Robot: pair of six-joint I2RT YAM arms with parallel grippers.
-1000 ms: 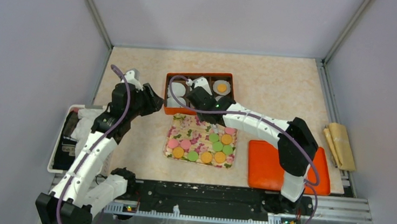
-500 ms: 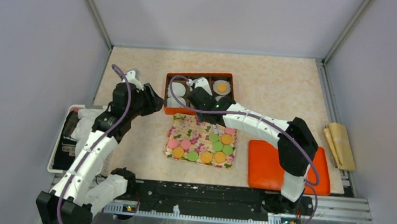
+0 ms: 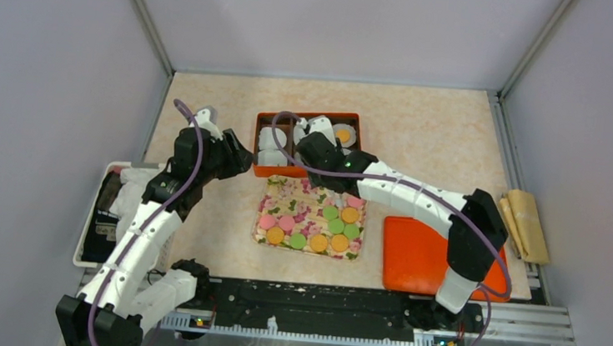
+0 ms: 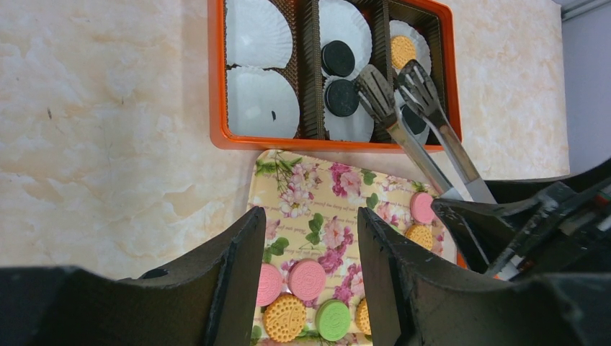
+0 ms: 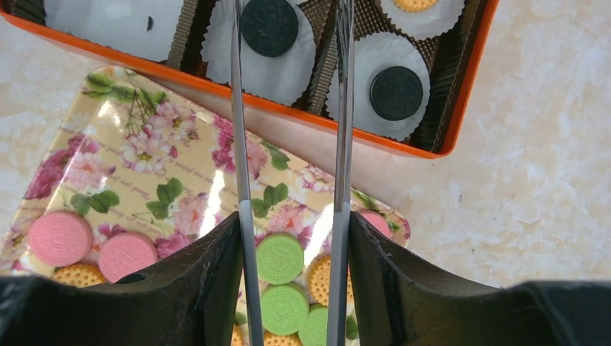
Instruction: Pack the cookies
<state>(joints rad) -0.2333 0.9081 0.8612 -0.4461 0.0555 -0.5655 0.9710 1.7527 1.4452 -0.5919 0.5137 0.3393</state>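
Pink, orange and green cookies [image 3: 311,228] lie on the floral tray [image 3: 285,189]. They also show in the left wrist view [image 4: 308,280] and the right wrist view [image 5: 279,258]. The orange box [image 3: 308,115] holds white paper cups, with black cookies [image 4: 338,58] [image 5: 269,26] and an orange cookie [image 4: 403,50] in some of them. My right gripper [image 3: 322,148] [image 5: 292,220] is shut on metal tongs [image 4: 411,108] [image 5: 241,144]. The tong tips hover apart over the box with nothing between them. My left gripper [image 3: 238,154] [image 4: 310,216] is open and empty, left of the box.
An orange lid [image 3: 421,258] lies to the right of the floral tray. A white bin [image 3: 103,214] with clutter stands at the left edge. Tan objects [image 3: 525,221] lie at the right edge. Enclosure walls ring the table.
My right arm has shifted a little to the right with the tongs, still over the box. The left arm has not moved.
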